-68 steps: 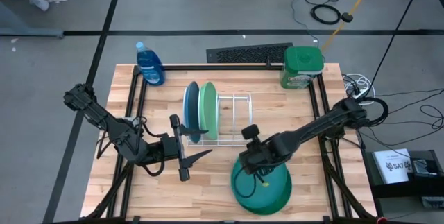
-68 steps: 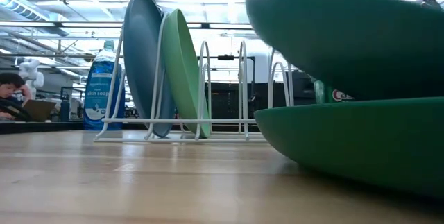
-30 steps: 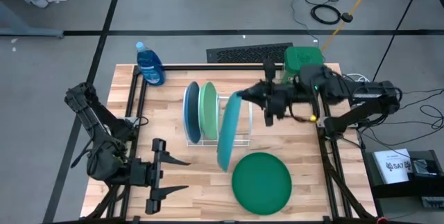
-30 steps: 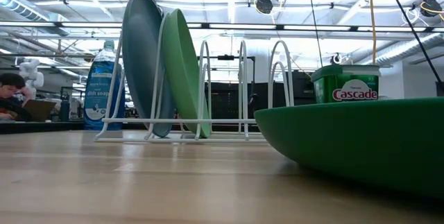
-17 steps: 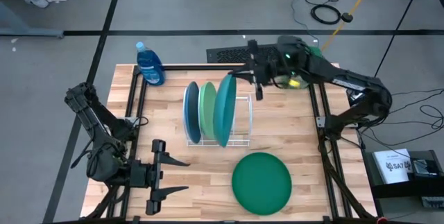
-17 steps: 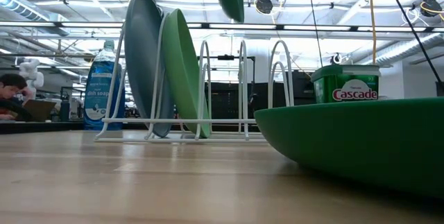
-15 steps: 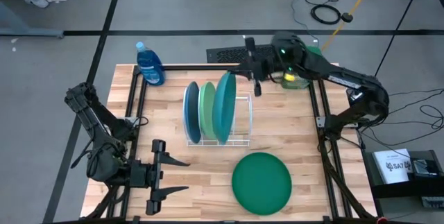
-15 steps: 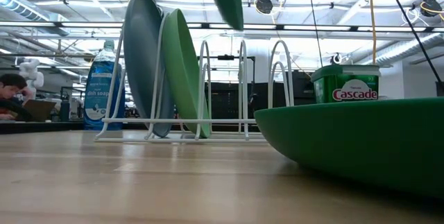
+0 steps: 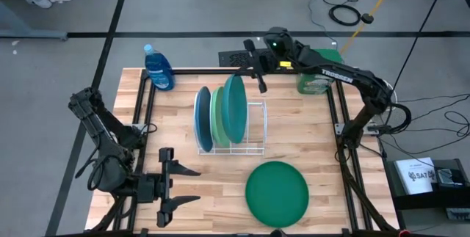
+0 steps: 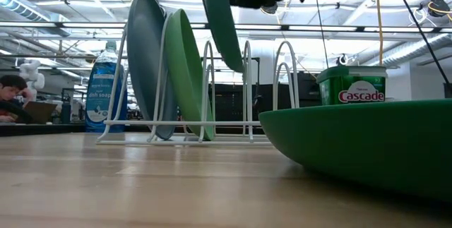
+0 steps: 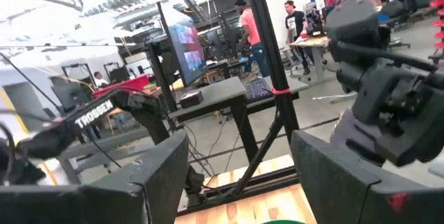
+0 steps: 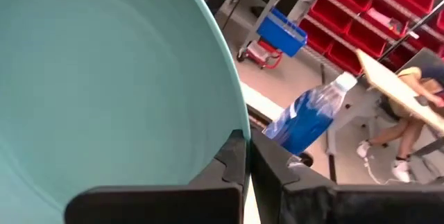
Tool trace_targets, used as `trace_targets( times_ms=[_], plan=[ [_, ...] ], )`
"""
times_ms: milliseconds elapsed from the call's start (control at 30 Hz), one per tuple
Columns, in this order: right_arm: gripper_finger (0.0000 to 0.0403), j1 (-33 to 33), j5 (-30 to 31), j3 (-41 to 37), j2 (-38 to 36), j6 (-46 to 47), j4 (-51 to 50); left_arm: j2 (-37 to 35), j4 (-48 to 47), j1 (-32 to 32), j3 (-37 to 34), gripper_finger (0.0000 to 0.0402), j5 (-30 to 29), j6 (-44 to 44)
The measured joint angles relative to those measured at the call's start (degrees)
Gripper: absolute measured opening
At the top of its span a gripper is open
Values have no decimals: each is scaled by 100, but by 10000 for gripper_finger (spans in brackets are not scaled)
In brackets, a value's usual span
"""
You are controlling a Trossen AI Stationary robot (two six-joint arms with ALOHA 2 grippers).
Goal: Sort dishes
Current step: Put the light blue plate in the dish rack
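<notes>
A blue plate (image 9: 202, 117) and a light green plate (image 9: 217, 114) stand on edge in the left slots of the white wire rack (image 9: 252, 147). My right gripper (image 9: 254, 65), over the rack's far side, is shut on the teal plate (image 9: 235, 108). The teal plate hangs on edge just right of the light green one. In the low view the teal plate's lower edge (image 10: 236, 64) is level with the wire tops, above the rack's base. The dark green plate (image 9: 277, 193) lies flat on the table near the front. My left gripper (image 9: 197, 186) is open and empty at the near left. My right gripper pinches the teal plate's rim (image 12: 234, 128) between its two fingers, at the plate's upper far edge (image 9: 245, 80). The fingers come slanting from the table's far right side. The plate hangs on edge below them, tilted, clear of the table. I cannot tell whether it touches the rack's wires.
A blue soap bottle (image 9: 158, 67) stands at the far left corner and a green Cascade tub (image 9: 321, 70) at the far right. Black frame rails (image 9: 334, 112) run along the table's sides. The rack's right slots (image 9: 255, 112) hold nothing.
My right gripper has carried the teal plate from the rack's near right side toward the far edge and the left, over the rack. The plate has turned more upright and risen, so its lower edge now hangs among the wire tops beside the light green plate.
</notes>
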Motion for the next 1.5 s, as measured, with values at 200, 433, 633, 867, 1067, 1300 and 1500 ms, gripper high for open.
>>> trace_targets(
  times_ms=[200,433,633,867,1067,1300,1500],
  plan=[
    [1,-116,-138,0,324,-91,7,0,0,0,2,253,-24,441],
    [3,-146,-134,0,651,-283,-196,2,-1,0,1,253,-471,477],
    [5,-157,-109,0,793,-305,-437,2,-20,22,2,253,-605,475],
    [20,-154,120,0,807,-182,-560,2,-22,130,1,253,-614,448],
    [65,-56,558,2,807,-19,-681,2,-46,157,2,253,-629,444],
    [127,101,834,2,807,3,-702,2,-46,157,2,253,-629,446],
    [151,372,1251,2,692,3,-778,2,-46,157,2,253,-627,446]
  ],
)
